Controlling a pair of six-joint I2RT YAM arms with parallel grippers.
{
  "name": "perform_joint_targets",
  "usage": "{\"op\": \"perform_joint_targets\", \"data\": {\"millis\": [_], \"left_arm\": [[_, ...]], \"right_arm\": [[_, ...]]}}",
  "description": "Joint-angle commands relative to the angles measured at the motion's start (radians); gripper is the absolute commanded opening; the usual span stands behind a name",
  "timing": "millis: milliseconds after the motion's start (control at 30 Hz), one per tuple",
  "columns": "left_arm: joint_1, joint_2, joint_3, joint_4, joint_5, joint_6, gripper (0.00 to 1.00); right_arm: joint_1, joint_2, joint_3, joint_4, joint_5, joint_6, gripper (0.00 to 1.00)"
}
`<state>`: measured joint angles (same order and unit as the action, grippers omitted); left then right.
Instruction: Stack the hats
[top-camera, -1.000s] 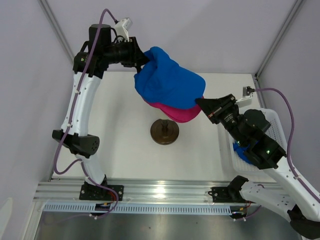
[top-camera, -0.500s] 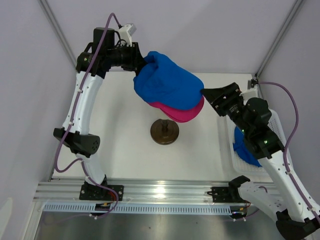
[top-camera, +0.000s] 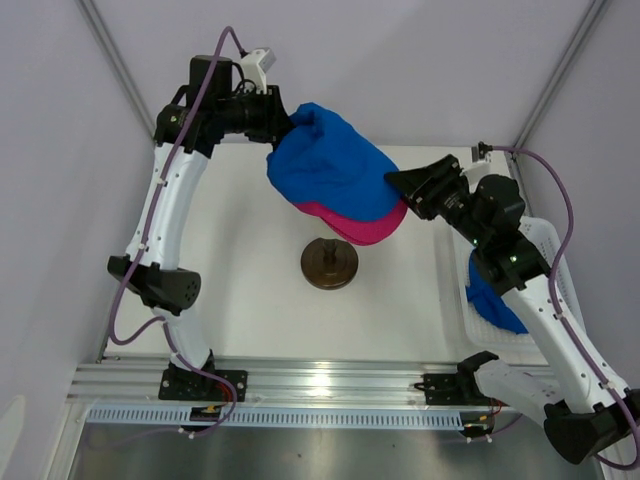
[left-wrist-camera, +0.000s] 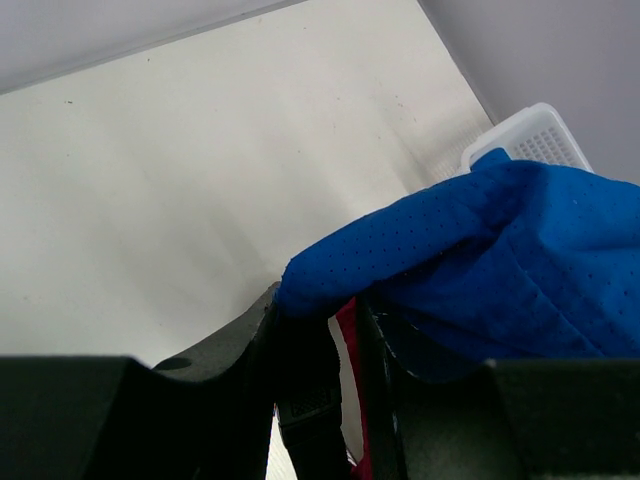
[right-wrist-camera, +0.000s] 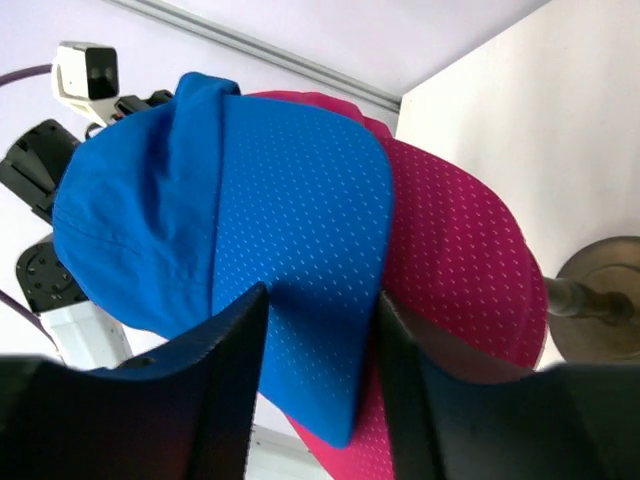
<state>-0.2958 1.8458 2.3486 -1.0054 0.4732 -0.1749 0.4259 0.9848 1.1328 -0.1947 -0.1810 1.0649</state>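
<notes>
Though one hat (top-camera: 365, 228) is pink, two are blue.

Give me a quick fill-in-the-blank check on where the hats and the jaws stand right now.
1. The jaws of the right gripper straddle the ____ of the top blue hat.
2. Directly under it lies the lower hat, coloured ____.
3. The spare blue hat lies in the white basket on the table's ____ side.
Missing words: brim; pink; right.
</notes>
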Motion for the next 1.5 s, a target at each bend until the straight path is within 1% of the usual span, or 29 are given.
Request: {"op": "perform_joint_targets", "data": {"millis": [0, 33, 100, 133, 200, 333, 467, 567, 600, 733, 800, 967, 1067, 1100, 1200, 1300, 1467], "left_arm": [[-0.016, -0.019, 0.001, 0.004, -0.024, 0.012, 0.38], [-0.017, -0.019, 0.000, -0.004, -0.028, 0.014, 0.37], [-0.016, -0.019, 0.000, -0.009, -0.044, 0.018, 0.37], [-0.017, -0.023, -0.002, -0.012, -0.045, 0.018, 0.37], [-0.017, -0.029, 0.000, -0.012, -0.056, 0.021, 0.38], [-0.016, -0.043, 0.000, -0.013, -0.071, 0.018, 0.39], [-0.016, -0.049, 0.005, -0.012, -0.094, 0.005, 0.40], [-0.016, -0.059, 0.005, -0.002, -0.120, -0.023, 0.43], [-0.016, -0.060, 0.002, 0.004, -0.120, -0.029, 0.44], [-0.016, -0.086, -0.003, 0.024, -0.126, -0.052, 0.45], [-0.014, -0.102, -0.008, 0.039, -0.139, -0.060, 0.49], [-0.005, -0.096, -0.011, 0.048, -0.133, -0.071, 0.51], [-0.003, -0.065, -0.008, 0.031, -0.119, -0.063, 0.48], [-0.003, -0.056, -0.012, 0.015, -0.120, -0.061, 0.44], [-0.003, -0.042, -0.046, 0.002, -0.134, -0.049, 0.38], [-0.003, -0.060, -0.106, 0.027, -0.160, -0.043, 0.38], [0.000, -0.060, -0.135, 0.033, -0.197, -0.029, 0.38]], "right_arm": [[0.004, 0.015, 0.070, 0.044, -0.031, -0.013, 0.47], [0.004, 0.017, 0.073, 0.041, -0.020, -0.019, 0.31], [0.004, 0.012, 0.085, 0.026, -0.002, -0.020, 0.12], [0.002, 0.008, 0.090, 0.015, 0.027, -0.013, 0.00], [0.002, -0.011, 0.090, 0.012, 0.046, 0.001, 0.00], [0.001, -0.038, 0.087, -0.011, 0.087, 0.090, 0.00], [0.002, -0.058, 0.062, -0.069, 0.098, 0.245, 0.00], [0.010, -0.103, 0.015, -0.115, 0.153, 0.317, 0.00], [0.011, -0.130, 0.004, -0.130, 0.187, 0.364, 0.00], [0.011, -0.199, -0.033, -0.192, 0.311, 0.449, 0.00], [0.014, -0.213, -0.033, -0.213, 0.354, 0.480, 0.00], [0.013, -0.212, -0.027, -0.268, 0.361, 0.503, 0.00], [0.014, -0.186, -0.036, -0.282, 0.316, 0.517, 0.00], [0.014, -0.181, -0.051, -0.282, 0.295, 0.517, 0.00], [0.014, -0.176, -0.086, -0.269, 0.270, 0.503, 0.00], [0.014, -0.181, -0.114, -0.259, 0.255, 0.480, 0.00], [0.014, -0.201, -0.183, -0.281, 0.238, 0.461, 0.00]]}}
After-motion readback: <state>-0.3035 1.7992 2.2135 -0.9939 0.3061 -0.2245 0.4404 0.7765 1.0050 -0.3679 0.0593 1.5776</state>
